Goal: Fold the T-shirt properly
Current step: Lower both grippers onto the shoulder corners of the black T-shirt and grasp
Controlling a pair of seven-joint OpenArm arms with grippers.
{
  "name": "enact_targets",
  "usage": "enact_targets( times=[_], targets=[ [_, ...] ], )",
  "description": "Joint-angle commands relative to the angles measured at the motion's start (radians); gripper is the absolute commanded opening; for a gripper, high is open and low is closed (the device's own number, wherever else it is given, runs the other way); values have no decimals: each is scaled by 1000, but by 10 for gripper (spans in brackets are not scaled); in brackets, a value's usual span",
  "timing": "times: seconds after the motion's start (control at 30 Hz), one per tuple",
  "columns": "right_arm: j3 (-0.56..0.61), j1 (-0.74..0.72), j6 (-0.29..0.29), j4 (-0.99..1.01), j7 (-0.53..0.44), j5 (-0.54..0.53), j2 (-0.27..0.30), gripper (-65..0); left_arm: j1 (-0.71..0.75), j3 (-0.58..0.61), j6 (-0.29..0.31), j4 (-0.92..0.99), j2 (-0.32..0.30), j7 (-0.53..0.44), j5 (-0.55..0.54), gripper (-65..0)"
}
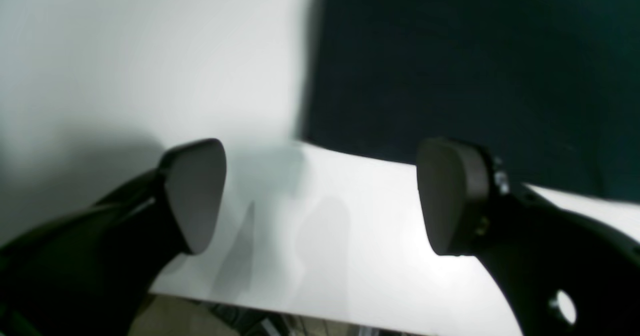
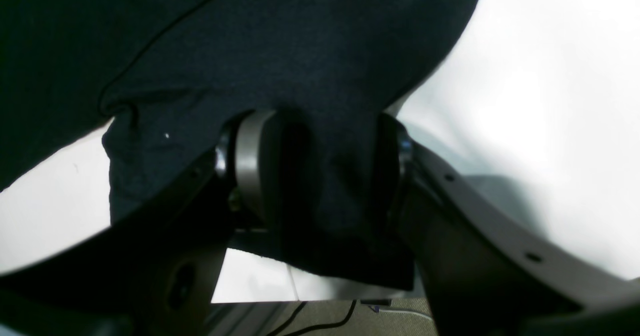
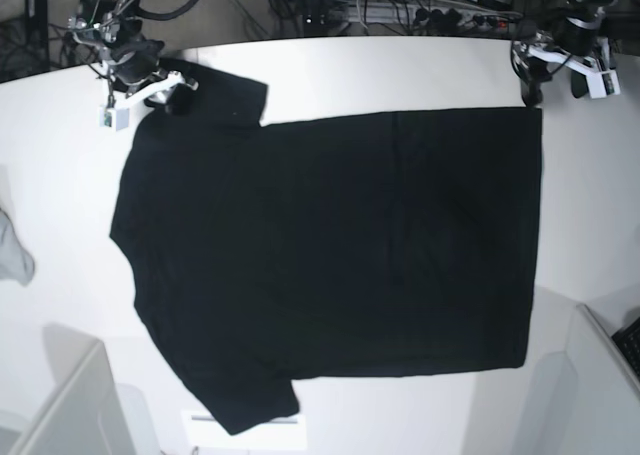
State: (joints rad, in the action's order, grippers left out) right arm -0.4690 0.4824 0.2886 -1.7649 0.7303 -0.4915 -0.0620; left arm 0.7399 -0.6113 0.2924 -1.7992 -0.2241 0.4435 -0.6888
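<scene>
The black T-shirt (image 3: pixel 330 245) lies spread flat on the white table (image 3: pixel 400 70), plain side up, with its sleeves toward the left in the base view. My right gripper (image 3: pixel 160 87) is at the far-left sleeve. In the right wrist view its jaws (image 2: pixel 322 176) stand apart, and a fold of the T-shirt (image 2: pixel 275 50) hangs loosely between the fingers (image 2: pixel 247 160). My left gripper (image 3: pixel 530 83) hovers at the shirt's far-right hem corner. Its pads (image 1: pixel 195 196) stand wide apart with nothing between them (image 1: pixel 322 196), and the T-shirt (image 1: pixel 475 65) lies just beyond.
A small grey cloth scrap (image 3: pixel 12 250) lies at the table's left edge. White box-like panels stand at the near left (image 3: pixel 70 405) and near right (image 3: pixel 600 375). Cables and equipment (image 3: pixel 330 0) crowd the floor beyond the far edge.
</scene>
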Motion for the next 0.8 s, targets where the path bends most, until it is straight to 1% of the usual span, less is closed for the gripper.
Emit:
enact_targets(
  times=[0.0, 0.03, 0.07, 0.1, 0.13, 0.3, 0.5, 0.77],
  targets=[
    [-3, 9, -2, 1, 38, 20, 8, -393, 0, -12, 20, -15, -7, -1, -15, -81],
    [-3, 9, -2, 1, 38, 20, 8, -434, -12, -20, 20, -14, -1, 11, -15, -81],
    [-3, 9, -1, 1, 38, 20, 9, -497, -23, -23, 20, -12, 4, 16, -15, -81],
    [-3, 9, -1, 1, 39, 20, 9, -585, -29, -25, 20, -3, 4, 15, -15, -81],
    [-3, 9, -1, 1, 41, 20, 9, -650, -33, -23, 20, 5, 4, 15, -15, -81],
    [-3, 8, -1, 1, 44, 20, 8, -650, -92, -17, 17, 74, 16, 16, -15, -81],
    [-3, 8, -1, 1, 44, 20, 9, -650, -159, -15, 17, 172, 16, 16, -15, -81],
    [-3, 9, -1, 1, 44, 20, 9, -650, -236, 83, 15, 236, 15, 16, -15, -81]
  ],
)
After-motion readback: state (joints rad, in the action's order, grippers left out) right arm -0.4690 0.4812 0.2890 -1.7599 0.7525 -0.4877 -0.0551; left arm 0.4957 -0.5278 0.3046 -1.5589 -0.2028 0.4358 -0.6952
